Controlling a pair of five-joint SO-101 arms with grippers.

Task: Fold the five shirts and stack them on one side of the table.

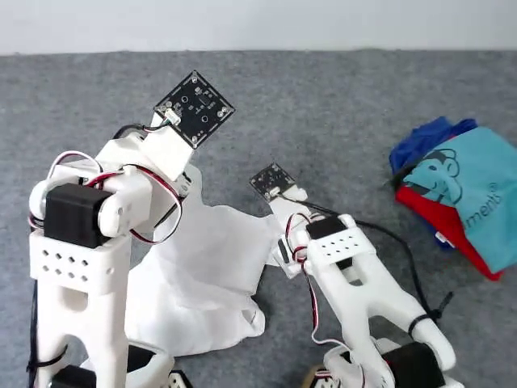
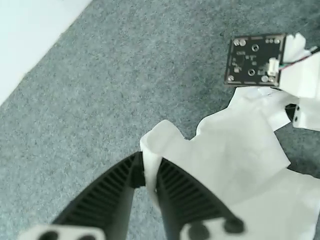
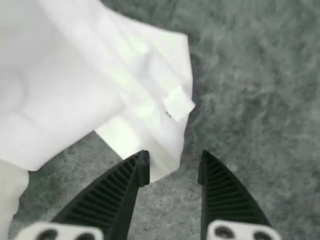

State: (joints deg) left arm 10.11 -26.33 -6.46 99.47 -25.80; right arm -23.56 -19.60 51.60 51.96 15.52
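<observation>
The left hand (image 2: 149, 172) pinches a raised fold of the white shirt (image 2: 240, 150) on the grey counter (image 1: 323, 105); the right hand (image 3: 174, 167) hangs spread over another edge, with the folded shirts (image 1: 464, 190) stacked well apart.

**Shirt fold pinched in the left gripper**

A raised fold of the white shirt (image 2: 235, 150) is clamped between the closed fingers of the left gripper (image 2: 149, 169). The rest of the shirt is spread, crumpled, over the grey table (image 2: 125, 75). At the shirt's far side the other arm (image 2: 302, 70) is seen, with a dark circuit board (image 2: 255, 59) mounted on it.
</observation>
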